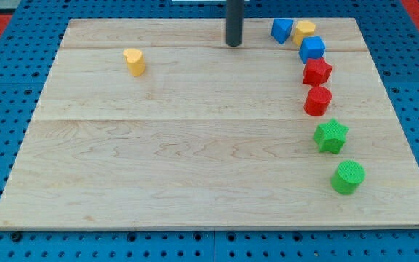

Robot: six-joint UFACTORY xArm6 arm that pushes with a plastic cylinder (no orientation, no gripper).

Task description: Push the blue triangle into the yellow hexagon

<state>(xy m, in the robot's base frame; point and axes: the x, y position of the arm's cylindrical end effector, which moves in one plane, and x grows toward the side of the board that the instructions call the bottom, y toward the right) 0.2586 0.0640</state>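
The tool is only a dark rod with no jaws; its tip (pixel 233 44) rests on the wooden surface (pixel 195 160), near the blue triangle (pixel 281 30), to its left, gap between. The triangle touches the yellow hexagon (pixel 304 31), just right of it. Blue cube (pixel 312 49) sits just below the hexagon.

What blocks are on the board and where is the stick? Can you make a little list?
tip: my tip at the view's top, left of the blue triangle, apart from it
blue triangle: touching the yellow hexagon
yellow hexagon: top right
blue cube
red blocks: star, cylinder
green blocks: star, cylinder
yellow heart: alone, upper left
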